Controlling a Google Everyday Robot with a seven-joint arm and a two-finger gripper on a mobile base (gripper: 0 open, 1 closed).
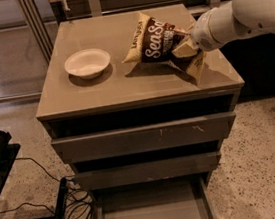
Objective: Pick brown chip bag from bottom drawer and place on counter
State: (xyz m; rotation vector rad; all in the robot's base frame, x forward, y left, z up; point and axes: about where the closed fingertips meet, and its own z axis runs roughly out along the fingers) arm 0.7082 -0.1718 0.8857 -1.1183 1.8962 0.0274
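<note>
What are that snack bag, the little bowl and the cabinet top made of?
The brown chip bag, held at one end by the gripper over the counter, looks like thin printed plastic film: it creases and crumples. The bowl seems matte white plastic or ceramic, unclear which. The counter looks like matte laminate or painted board, with no clear reflections.

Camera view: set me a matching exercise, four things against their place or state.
Things:
1 brown chip bag
2 white bowl
3 bottom drawer
4 tool

Places or states:
a pulled open, lowest in view
b shut on the bag's right end
c resting on the counter, left part
d held over the counter's right part

Pairs: 1-d; 2-c; 3-a; 4-b
</note>
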